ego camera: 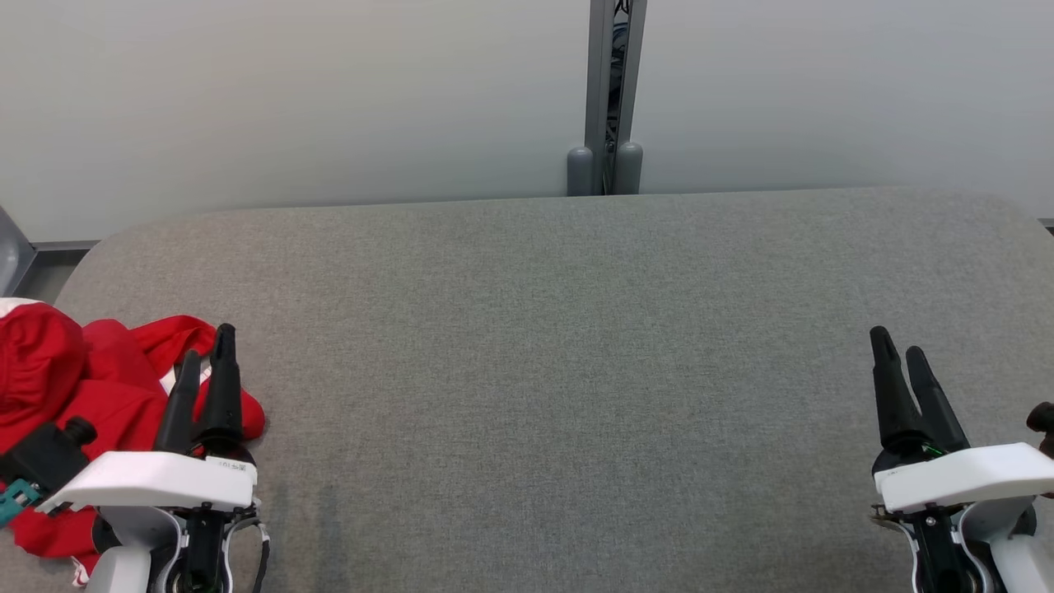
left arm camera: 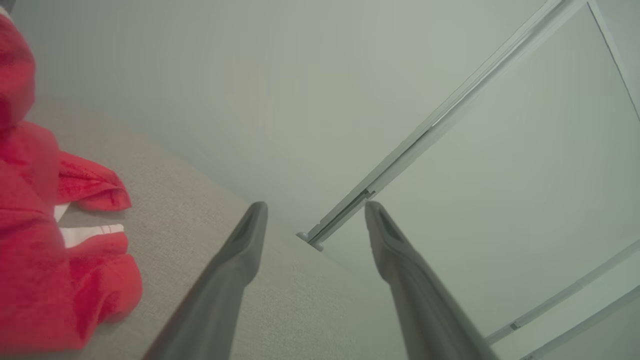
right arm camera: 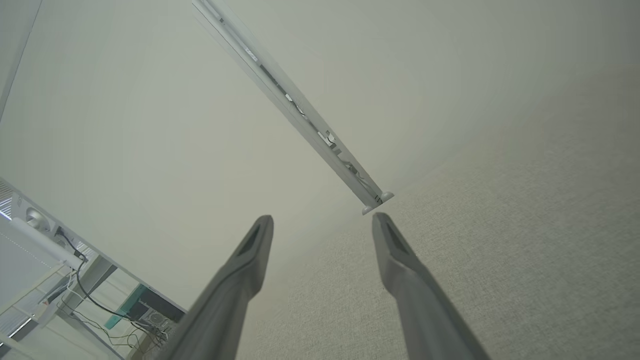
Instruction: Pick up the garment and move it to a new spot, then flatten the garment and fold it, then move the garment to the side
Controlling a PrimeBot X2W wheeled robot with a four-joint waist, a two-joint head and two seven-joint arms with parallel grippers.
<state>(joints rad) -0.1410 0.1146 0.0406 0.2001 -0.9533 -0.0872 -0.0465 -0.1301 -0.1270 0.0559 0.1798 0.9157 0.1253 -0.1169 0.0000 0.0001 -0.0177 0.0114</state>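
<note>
**Red cloth garment [ego camera: 58,371] bunched at lower left, both grippers empty**

The garment, crumpled and showing a white strip among its folds, lies at the lower left of the head view on the grey fabric-covered table [ego camera: 535,371]. It runs off the left edge of the frame.

The left gripper [ego camera: 207,346] stands at the heap's right edge, its two dark fingers spread wide and pointing up the frame. In the left wrist view the cloth sits at the left, apart from the fingers, with bare table between them and nothing between the jaws.

The right gripper [ego camera: 897,343] is at the lower right of the head view, well apart from the garment, over bare table. Its fingers are also wide apart and hold nothing.

Behind the table's far edge, at the top of the frame, rises a pale wall [ego camera: 288,99] with a grey metal post [ego camera: 605,99] at upper centre.
</note>
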